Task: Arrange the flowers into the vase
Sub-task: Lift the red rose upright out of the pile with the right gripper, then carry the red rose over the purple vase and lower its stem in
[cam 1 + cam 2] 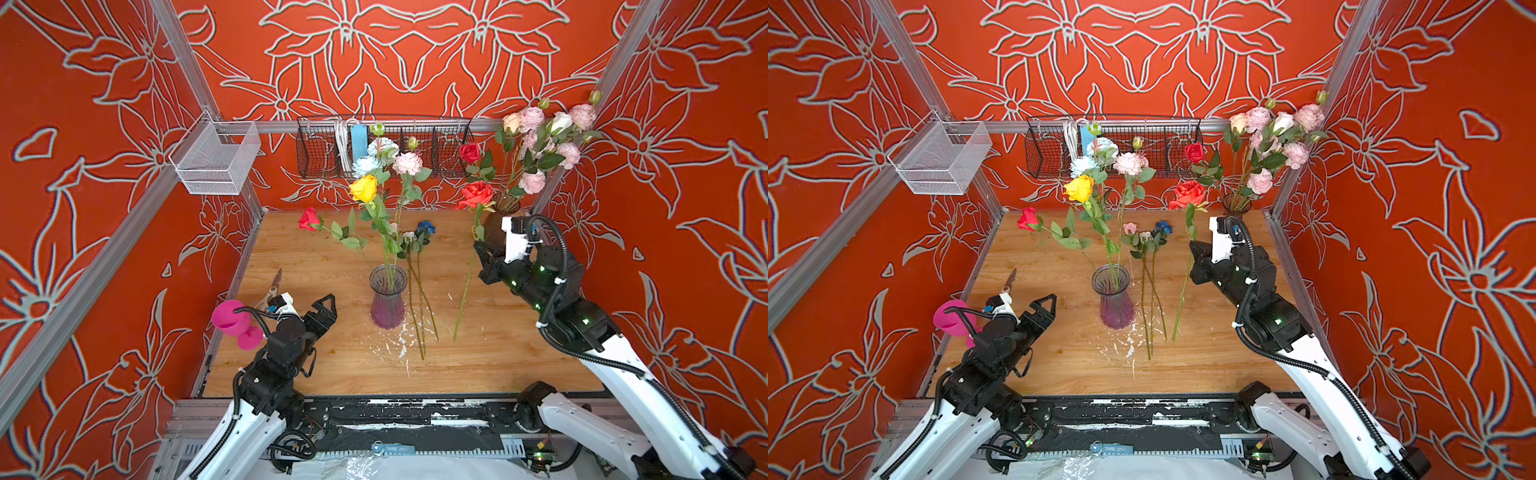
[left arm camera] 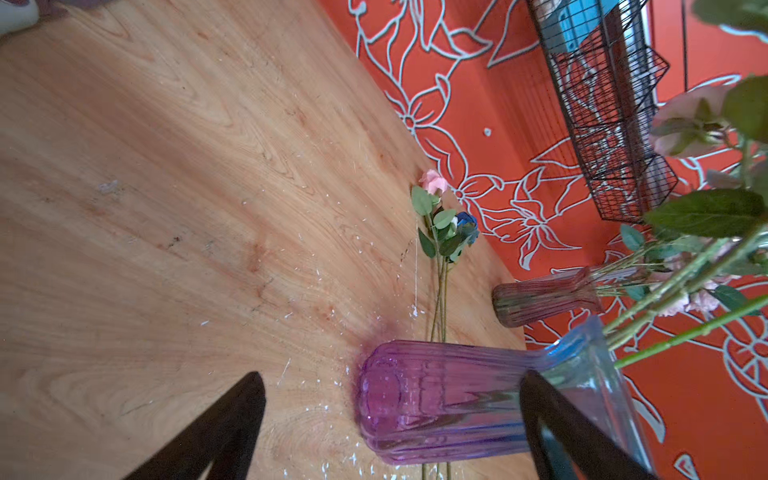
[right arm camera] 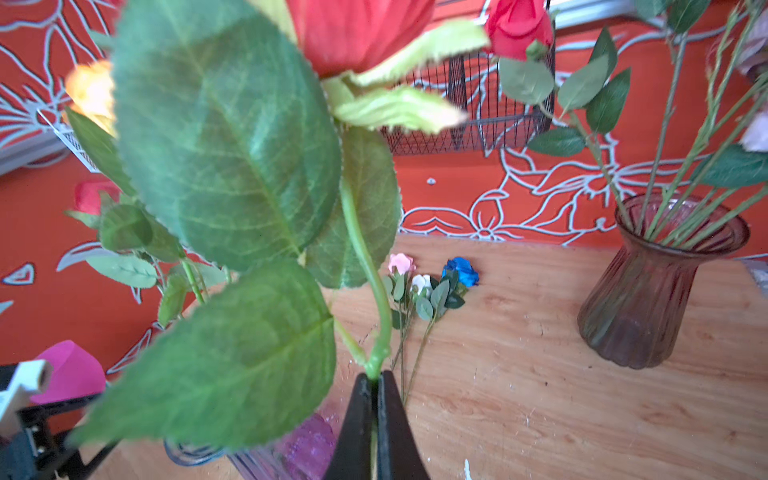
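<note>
Your right end effector (image 3: 377,380) is clamped tight on the green stem of the orange-red rose (image 1: 476,195), just below its big leaves. The bloom stands up and the long stem hangs down toward the counter (image 1: 316,365), to the right of the purple vase (image 1: 387,303) and apart from it.

Your left end effector (image 1: 326,311) is spread wide with nothing in it, low over the counter just left of that vase.

The purple vase stands upright mid-counter. It holds a yellow rose (image 1: 364,188), a pale blue bloom (image 1: 366,165), a pink peony (image 1: 407,163) and a red rose (image 1: 309,219) that leans out to the left.

A small pink rose (image 3: 401,262), a small white rose (image 3: 422,282) and a blue rose (image 3: 461,271) lie flat on the counter just right of it.

A brown vase (image 1: 505,205) of pink peonies (image 1: 532,181) stands at the back right corner.
</note>
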Available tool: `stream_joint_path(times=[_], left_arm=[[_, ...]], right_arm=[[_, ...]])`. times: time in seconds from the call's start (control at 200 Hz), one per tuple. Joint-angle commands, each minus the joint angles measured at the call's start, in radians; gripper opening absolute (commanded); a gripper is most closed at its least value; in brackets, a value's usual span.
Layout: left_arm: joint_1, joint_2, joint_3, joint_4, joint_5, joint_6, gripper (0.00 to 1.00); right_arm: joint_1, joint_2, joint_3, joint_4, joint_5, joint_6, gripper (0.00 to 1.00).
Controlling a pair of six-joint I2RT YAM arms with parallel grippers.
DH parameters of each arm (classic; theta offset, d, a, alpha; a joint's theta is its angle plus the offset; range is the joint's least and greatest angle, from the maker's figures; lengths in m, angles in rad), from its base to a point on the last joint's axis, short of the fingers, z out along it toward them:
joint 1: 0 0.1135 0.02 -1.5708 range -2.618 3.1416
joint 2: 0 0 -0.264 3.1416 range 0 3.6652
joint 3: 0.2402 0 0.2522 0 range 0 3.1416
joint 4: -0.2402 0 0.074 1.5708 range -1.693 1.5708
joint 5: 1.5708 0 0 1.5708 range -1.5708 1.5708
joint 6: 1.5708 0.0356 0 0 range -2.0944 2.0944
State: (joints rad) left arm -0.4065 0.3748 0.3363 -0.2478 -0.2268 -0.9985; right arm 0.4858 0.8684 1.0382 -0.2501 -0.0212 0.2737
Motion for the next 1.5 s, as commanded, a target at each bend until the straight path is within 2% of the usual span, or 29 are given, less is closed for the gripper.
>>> stream_joint_path(times=[0.0, 0.17, 0.315, 0.65, 1.031, 1.126, 1.326, 1.496], left_arm=[[-0.005, 0.048, 0.029, 0.058, 0.007, 0.011, 0.95], [-0.004, 0.090, 0.122, -0.012, 0.024, 0.109, 0.95], [-0.005, 0.066, 0.171, -0.086, 0.011, 0.175, 0.96], [-0.005, -0.118, 0.051, -0.105, -0.027, 0.120, 0.96], [-0.005, -0.128, 0.064, -0.136, 0.011, 0.080, 0.96], [-0.004, -0.136, 0.059, -0.130, 0.014, 0.074, 0.96], [-0.003, -0.162, 0.058, -0.134, 0.020, 0.063, 0.96], [-0.005, -0.190, 0.056, -0.139, 0.019, 0.061, 0.96]], right_arm=[[0.015, 0.019, 0.028, 0.054, 0.005, 0.012, 0.00], [0.063, 0.090, 0.111, 0.124, -0.007, 0.007, 0.00], [0.101, 0.165, 0.230, 0.145, -0.008, -0.034, 0.00], [0.156, 0.284, 0.373, 0.207, 0.004, -0.078, 0.00], [0.204, 0.457, 0.553, 0.308, -0.021, -0.123, 0.00], [0.217, 0.487, 0.529, 0.358, -0.026, -0.133, 0.00], [0.239, 0.514, 0.337, 0.582, -0.039, -0.120, 0.00], [0.273, 0.507, 0.219, 0.649, -0.035, -0.151, 0.00]])
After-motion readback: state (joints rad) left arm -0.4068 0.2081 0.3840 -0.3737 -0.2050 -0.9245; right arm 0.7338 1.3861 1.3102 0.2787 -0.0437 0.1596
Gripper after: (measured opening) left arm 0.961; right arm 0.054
